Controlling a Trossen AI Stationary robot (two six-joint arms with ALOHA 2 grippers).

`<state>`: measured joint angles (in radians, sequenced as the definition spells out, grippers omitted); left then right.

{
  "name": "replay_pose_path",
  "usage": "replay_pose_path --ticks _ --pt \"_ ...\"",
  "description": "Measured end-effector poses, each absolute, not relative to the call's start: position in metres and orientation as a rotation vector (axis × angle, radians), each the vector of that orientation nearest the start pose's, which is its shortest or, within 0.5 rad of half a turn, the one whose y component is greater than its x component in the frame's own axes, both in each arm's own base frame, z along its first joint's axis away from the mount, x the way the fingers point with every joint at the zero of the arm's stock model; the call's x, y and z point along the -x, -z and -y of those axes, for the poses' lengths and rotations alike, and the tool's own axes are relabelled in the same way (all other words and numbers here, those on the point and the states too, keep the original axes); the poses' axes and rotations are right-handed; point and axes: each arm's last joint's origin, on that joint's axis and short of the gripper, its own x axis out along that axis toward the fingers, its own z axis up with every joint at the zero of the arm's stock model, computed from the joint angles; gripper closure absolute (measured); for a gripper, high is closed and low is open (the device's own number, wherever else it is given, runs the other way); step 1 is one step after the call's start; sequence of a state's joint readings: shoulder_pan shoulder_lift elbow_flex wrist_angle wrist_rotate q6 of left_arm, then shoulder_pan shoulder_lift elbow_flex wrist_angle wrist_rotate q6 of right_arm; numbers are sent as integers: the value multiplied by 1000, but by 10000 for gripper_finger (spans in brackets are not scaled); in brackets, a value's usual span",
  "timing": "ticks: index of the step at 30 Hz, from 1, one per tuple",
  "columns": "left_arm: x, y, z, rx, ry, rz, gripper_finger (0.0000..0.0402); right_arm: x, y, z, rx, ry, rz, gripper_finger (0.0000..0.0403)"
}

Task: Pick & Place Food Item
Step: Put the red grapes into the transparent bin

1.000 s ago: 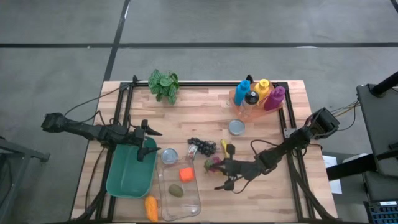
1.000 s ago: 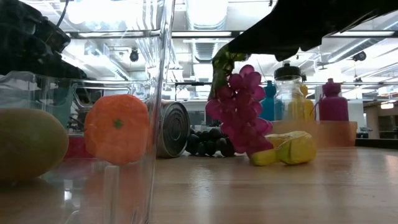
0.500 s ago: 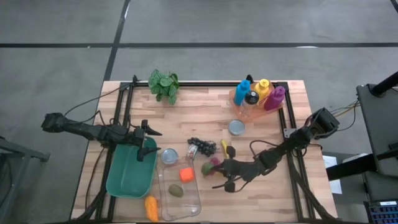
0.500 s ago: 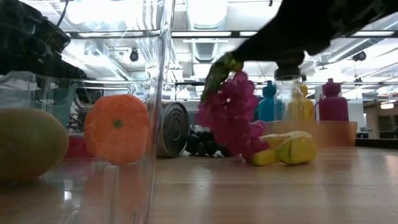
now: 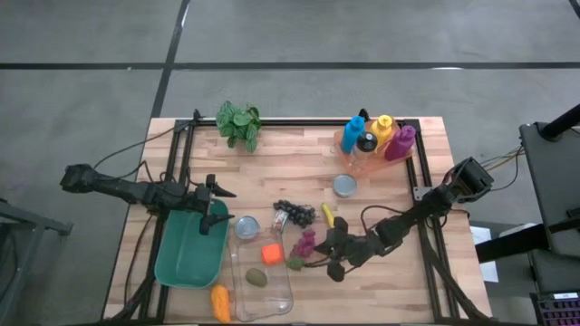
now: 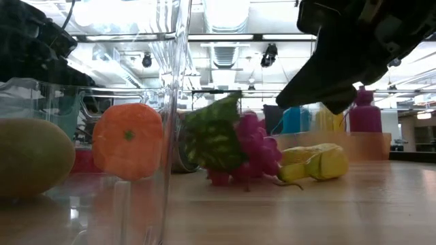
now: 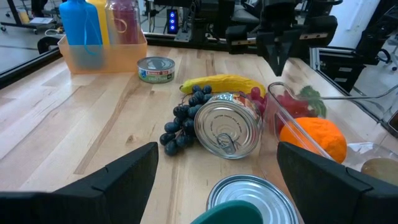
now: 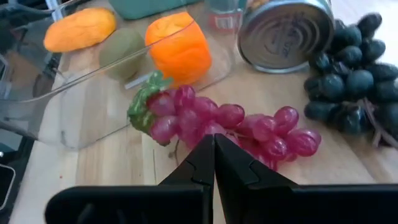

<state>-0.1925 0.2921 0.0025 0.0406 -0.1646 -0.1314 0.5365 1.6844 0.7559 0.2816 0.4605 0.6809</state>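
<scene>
A bunch of purple grapes (image 5: pixel 305 243) with a green leaf lies on its side on the wooden table, next to the clear container (image 5: pixel 263 276). The leaf end (image 8: pixel 144 102) points at the container. My right gripper (image 8: pixel 214 138) is shut, its tips just above the middle of the bunch (image 8: pixel 236 118). In the low view it (image 6: pixel 283 101) stands up and to the right of the grapes (image 6: pixel 255 153). My left gripper (image 5: pixel 220 208) waits open above the green bin (image 5: pixel 186 258) at the left, holding nothing. My right gripper slants down from the table's right toward the middle of the purple bunch (image 8: pixel 205 127). Its own shut fingers cover the spot, so I cannot tell whether they touch the grapes. The bunch rests on the table.
The clear container holds an orange (image 5: pixel 270 254) and a green fruit (image 5: pixel 256 277). Dark grapes (image 5: pixel 292 213), a tipped can (image 5: pixel 246 226) and a banana (image 5: pixel 328 215) lie just beyond the purple bunch. Another can (image 5: pixel 344 186), a tray of bottles (image 5: pixel 376 140) and a plant (image 5: pixel 238 122) stand farther back.
My right gripper has rolled and tipped while staying shut. The purple grapes hung upright below it, clear of the table. They have swung toward the clear container and now lie flat on the table, leaf end toward the container.
</scene>
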Motion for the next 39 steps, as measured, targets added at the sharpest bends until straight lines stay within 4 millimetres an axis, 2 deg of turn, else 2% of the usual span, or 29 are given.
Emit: replay_pose_path --ticks 9,21,29,32,39 --pt "-111 -143 17 87 11 -247 66 -280 -148 -153 -407 119 -582 395" --pt "-111 -143 17 86 12 -247 66 -286 -161 -155 -321 76 -524 394" --pt "-111 -143 17 87 12 -246 66 -287 -163 -156 -452 87 -503 391" --pt "-111 -143 17 87 11 -247 66 -289 -165 -158 -493 46 -493 368" --pt "-111 -143 17 87 12 -247 66 -293 -172 -162 -573 -33 -438 272"
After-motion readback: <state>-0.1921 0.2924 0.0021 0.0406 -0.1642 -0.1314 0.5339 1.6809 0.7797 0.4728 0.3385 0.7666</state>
